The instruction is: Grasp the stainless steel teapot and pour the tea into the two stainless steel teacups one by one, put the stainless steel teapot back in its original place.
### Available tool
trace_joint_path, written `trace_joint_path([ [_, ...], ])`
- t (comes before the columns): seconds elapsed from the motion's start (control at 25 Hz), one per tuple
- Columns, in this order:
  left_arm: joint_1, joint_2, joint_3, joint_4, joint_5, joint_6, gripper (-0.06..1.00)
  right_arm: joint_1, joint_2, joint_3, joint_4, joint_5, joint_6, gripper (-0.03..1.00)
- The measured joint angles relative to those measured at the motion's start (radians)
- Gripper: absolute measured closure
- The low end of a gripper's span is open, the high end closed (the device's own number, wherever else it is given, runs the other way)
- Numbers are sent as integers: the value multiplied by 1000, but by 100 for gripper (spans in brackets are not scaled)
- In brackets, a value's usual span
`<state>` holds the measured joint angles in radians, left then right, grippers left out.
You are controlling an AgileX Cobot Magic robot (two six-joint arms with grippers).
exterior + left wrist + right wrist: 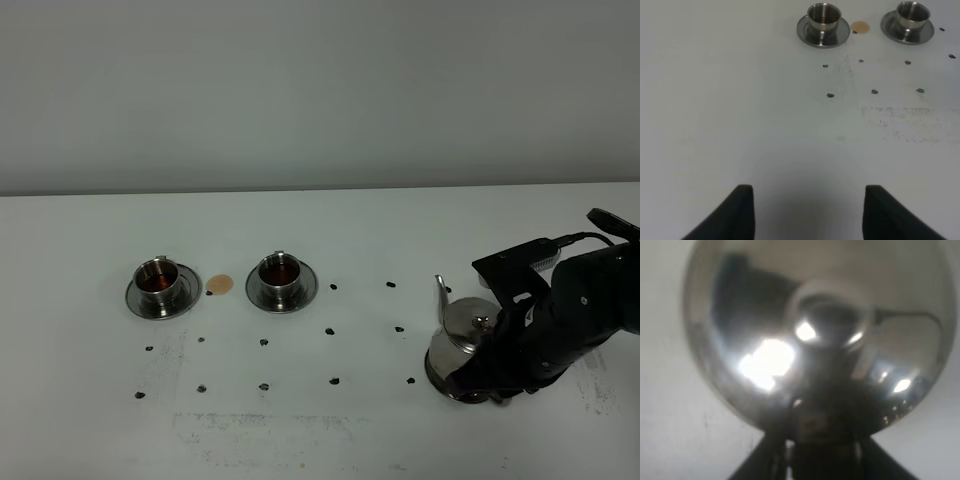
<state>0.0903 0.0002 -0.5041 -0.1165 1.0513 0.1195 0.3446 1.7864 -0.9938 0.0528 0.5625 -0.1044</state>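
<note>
Two stainless steel teacups stand on round saucers on the white table (320, 440), left of centre. The left teacup (158, 277) and the right teacup (281, 272) each hold dark reddish-brown tea. A small tan spot (219, 285) lies on the table between their saucers.

The stainless steel teapot (462, 330) sits upright at the near right, directly on the table. Its thin spout (440, 292) rises toward the far left, so the spout-to-handle axis runs from far left to near right; the handle side is covered by the right gripper (490, 380).

The right wrist view fills with the teapot's domed lid and knob (832, 320), blurred at close range; the black fingers (765, 460) flank the handle side, but whether they clamp it or stand loose cannot be told.

The left wrist view alone shows the left gripper (807, 212), jaws spread wide over bare table, holding nothing, well apart from both cups.
</note>
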Motion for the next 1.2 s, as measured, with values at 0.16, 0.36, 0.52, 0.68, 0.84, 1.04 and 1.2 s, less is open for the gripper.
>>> trace_joint_path([
  [0.16,0,0,0,0,0,0,41,0,0,0,0,-7,2,48],
  [0.36,0,0,0,0,0,0,41,0,0,0,1,-16,16,41],
  [0.52,0,0,0,0,0,0,41,0,-15,0,1,-16,16,41],
  [0.68,0,0,0,0,0,0,41,-25,-87,0,1,-1,16,43],
  [0.84,0,0,0,0,0,0,41,-79,-183,0,-30,55,36,44],
  [1.04,0,0,0,0,0,0,41,-153,-344,0,-115,145,121,44],
  [1.2,0,0,0,0,0,0,41,-220,-490,0,-184,248,168,44],
])
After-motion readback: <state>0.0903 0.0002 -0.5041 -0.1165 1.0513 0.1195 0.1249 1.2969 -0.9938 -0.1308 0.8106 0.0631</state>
